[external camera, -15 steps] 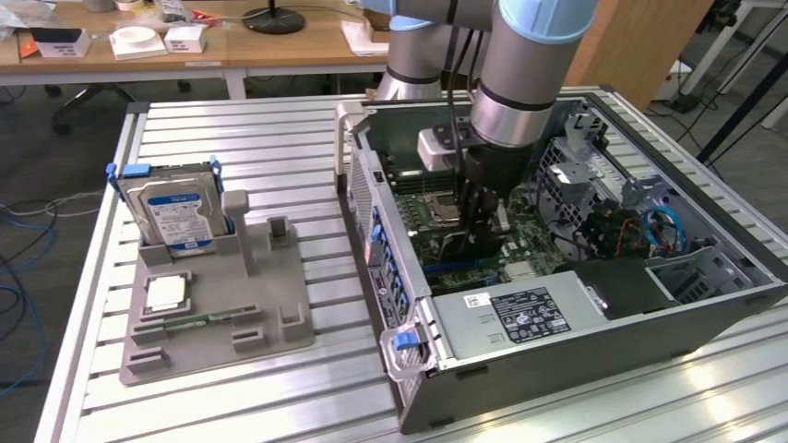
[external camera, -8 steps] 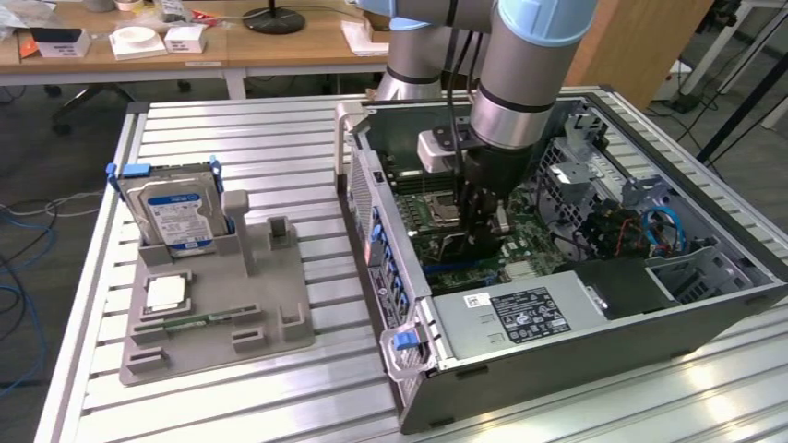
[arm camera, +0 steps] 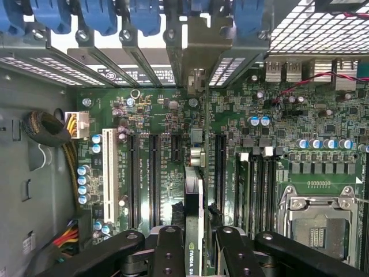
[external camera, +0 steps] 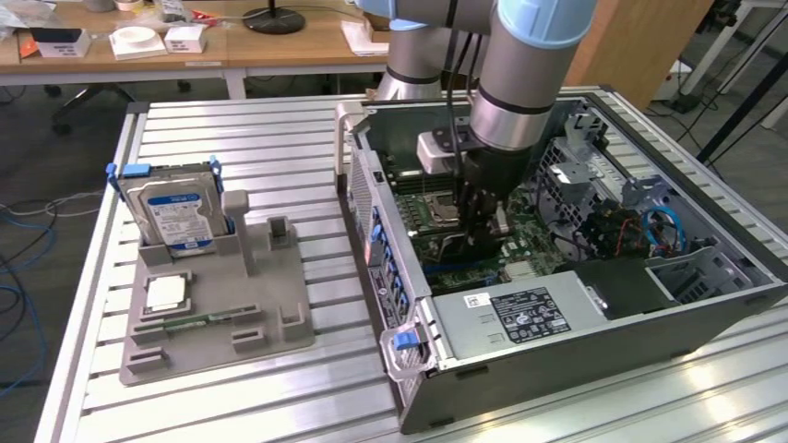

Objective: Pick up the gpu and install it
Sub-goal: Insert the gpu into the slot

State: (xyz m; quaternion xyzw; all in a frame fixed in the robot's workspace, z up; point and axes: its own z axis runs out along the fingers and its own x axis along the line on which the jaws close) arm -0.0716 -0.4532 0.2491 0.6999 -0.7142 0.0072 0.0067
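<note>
Arm's down inside the open PC case with the gpu edge-on over the slots.

The counter (external camera: pixel 246 148) carries the case (external camera: pixel 591 369), lying open: inside it sit the green motherboard (arm camera: pixel 167 121), an empty CPU socket (arm camera: pixel 320 222), a power supply (external camera: pixel 530 314) at the near end and blue cables (external camera: pixel 665 231) toward the exterior view's right. On the exterior view's left, a grey tray (external camera: pixel 265 305) holds a hard drive (external camera: pixel 179 212) standing upright in its slot, a CPU (external camera: pixel 166 293) lying flat and a small green memory stick (external camera: pixel 203 321). The gripper (arm camera: pixel 195 245) is partly closed, letting go of the gpu (arm camera: pixel 194 225) between its fingers (arm camera: pixel 168 254); the card stands on edge right above the motherboard's long slots, its bracket end lined up with the rear openings.
</note>
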